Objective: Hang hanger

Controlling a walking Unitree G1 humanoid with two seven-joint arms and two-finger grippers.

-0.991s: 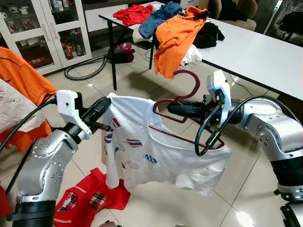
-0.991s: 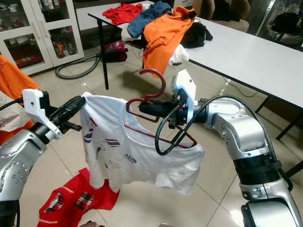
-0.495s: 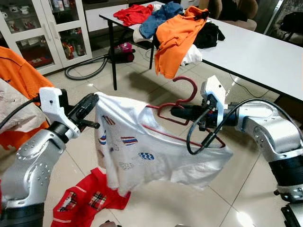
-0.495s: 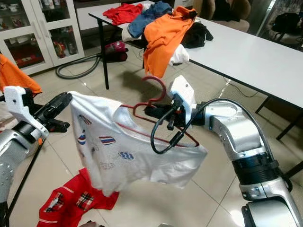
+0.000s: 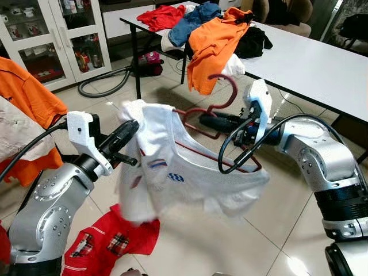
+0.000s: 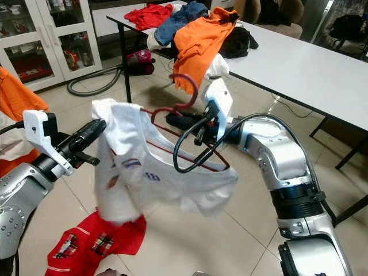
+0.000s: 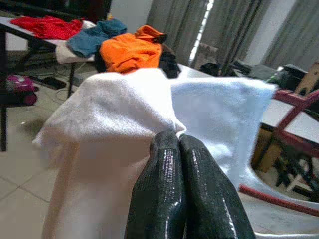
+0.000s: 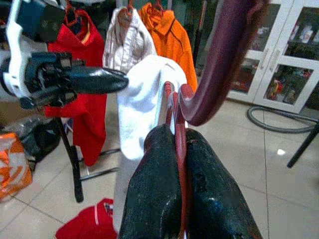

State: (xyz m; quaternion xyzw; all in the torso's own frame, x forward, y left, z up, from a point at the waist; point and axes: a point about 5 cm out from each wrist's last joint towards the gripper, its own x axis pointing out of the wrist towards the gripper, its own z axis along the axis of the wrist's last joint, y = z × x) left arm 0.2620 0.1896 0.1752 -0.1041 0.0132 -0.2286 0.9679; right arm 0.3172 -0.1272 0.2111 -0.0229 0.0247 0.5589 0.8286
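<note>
hanger (image 5: 202,114) in mid-air, our right claw (image 5: 202,121) clamped on its neck | white shirt (image 5: 184,172) already on, left claw (image 5: 133,125) pinching one shoulder | left, we judge: hook onto rack

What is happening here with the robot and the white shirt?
The robot holds a white T-shirt on a dark red hanger in the air above the tiled floor. Its right tool is shut on the hanger just below the hook. Its left tool pinches one shoulder of the shirt. The hanger is not yet hung anywhere. A red garment lies on the floor below.
</note>
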